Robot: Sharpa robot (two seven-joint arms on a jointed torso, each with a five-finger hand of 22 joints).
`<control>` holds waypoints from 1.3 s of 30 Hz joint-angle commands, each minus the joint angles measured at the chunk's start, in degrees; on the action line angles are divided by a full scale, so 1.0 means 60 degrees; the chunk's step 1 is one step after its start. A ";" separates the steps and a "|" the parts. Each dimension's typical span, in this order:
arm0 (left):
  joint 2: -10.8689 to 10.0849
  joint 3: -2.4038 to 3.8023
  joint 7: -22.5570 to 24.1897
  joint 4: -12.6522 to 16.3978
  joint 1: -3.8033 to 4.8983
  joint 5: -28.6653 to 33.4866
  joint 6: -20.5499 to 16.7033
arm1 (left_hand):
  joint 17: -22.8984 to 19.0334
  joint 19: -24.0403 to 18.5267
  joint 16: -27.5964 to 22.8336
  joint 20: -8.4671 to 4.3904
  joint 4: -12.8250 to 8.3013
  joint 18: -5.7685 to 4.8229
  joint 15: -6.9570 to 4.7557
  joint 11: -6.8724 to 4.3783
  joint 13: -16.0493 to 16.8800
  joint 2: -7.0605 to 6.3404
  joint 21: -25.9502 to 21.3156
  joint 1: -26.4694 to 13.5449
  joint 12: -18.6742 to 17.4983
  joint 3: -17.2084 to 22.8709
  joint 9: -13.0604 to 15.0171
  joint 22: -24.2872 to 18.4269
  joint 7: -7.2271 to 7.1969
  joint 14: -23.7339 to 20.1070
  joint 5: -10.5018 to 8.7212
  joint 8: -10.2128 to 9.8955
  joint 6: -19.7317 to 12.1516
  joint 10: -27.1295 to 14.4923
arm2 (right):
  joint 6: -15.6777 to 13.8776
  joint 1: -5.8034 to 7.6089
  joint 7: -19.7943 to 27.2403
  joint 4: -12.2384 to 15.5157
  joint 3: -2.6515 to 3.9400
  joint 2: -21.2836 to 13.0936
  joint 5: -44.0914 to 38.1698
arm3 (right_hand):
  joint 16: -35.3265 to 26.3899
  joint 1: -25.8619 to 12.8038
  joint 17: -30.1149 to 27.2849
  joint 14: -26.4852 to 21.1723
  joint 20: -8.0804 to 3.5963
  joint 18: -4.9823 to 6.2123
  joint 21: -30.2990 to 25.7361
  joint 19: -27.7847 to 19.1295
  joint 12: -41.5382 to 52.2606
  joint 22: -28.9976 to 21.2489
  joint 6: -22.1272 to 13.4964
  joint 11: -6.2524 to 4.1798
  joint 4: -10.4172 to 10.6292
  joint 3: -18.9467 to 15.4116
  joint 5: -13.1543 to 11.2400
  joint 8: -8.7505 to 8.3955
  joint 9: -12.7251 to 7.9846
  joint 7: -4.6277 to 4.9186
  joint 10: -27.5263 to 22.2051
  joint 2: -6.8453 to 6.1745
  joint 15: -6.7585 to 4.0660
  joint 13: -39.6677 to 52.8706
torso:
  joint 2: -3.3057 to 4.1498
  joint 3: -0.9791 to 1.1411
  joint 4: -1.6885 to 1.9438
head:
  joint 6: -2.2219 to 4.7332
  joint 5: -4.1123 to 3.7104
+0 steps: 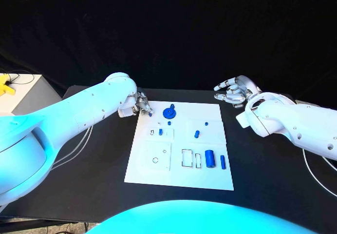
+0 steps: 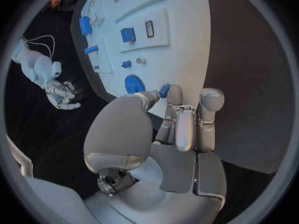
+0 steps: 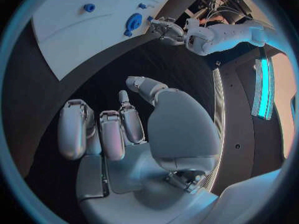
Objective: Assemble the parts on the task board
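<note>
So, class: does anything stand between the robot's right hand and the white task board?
Nothing visible does. The right hand hangs open over bare black table off the task board's far right corner. The left hand, pinching a small blue part, is at the opposite far corner.

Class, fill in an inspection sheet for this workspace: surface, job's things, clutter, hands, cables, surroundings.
Surface: black table.
Job's things: white board mid-table; blue parts on it, including a disc and a cylinder.
Clutter: nothing seen.
Hands: left hand pinches a small blue part at the board's far left corner; right hand open, off the board.
Cables: white cables beside the left arm.
Surroundings: white box, yellow object on it.
</note>
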 commanded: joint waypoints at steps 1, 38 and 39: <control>0.0002 -0.0022 0.0060 0.0015 -0.0020 0.0098 0.0249 | 0.0215 0.0018 0.0070 -0.0022 -0.0316 0.0086 -0.0019 -0.0023 -0.0061 0.0062 0.0077 0.0247 -0.0044 0.0682 0.0000 0.0043 0.0007 0.0048 0.0039 0.0159 0.0022 -0.0014 | 0.0033 -0.0004 0.0107 0.0017 0.0003 0.0002 -0.0018 | -0.0005 -0.0036 0.1332 0.0670 -0.0041 0.0189 -0.0001 0.0252 0.0009 0.1301 -0.0051 -0.0013 0.0046 0.0007 0.0060 0.0062 -0.0015 -0.0015 -0.0031 -0.0020 -0.0034 0.0551 | 0.0001 -0.0001 -0.0004 | 0.0001 0.0011; -0.2194 -0.0023 0.0257 0.3726 -0.0150 0.1648 -0.1695 | 0.1315 0.0956 0.0671 -0.0313 -0.2520 -0.0214 -0.0354 -0.0397 0.0457 -0.0822 0.1436 -0.1621 0.0454 0.3191 -0.0257 0.1672 -0.0364 0.0629 0.3108 0.0756 0.1173 0.1689 | -0.0030 -0.0005 0.0131 0.0059 0.0003 -0.0182 -0.0018 | -0.0017 -0.0054 0.1319 0.0668 -0.0043 0.0191 -0.0017 0.0251 0.0003 0.1294 -0.0041 -0.0015 0.0082 0.0007 0.0067 0.0081 -0.0014 -0.0017 -0.0031 -0.0009 -0.0037 0.0542 | -0.0036 0.0013 0.0033 | 0.0001 0.0018; -0.2312 -0.0025 0.0262 0.3914 -0.0190 0.1644 -0.1801 | 0.1310 0.0973 0.0668 -0.0317 -0.2526 -0.0220 -0.0358 -0.0402 0.0487 -0.0832 0.1454 -0.1632 0.0467 0.3180 -0.0260 0.1700 -0.0369 0.0629 0.3124 0.0757 0.1188 0.1717 | -0.0034 -0.0005 0.0133 0.0058 0.0002 -0.0189 -0.0018 | -0.0017 -0.0054 0.1319 0.0668 -0.0043 0.0191 -0.0017 0.0251 0.0003 0.1294 -0.0041 -0.0015 0.0082 0.0007 0.0067 0.0081 -0.0014 -0.0017 -0.0031 -0.0009 -0.0037 0.0542 | -0.0041 0.0014 0.0038 | 0.0001 0.0016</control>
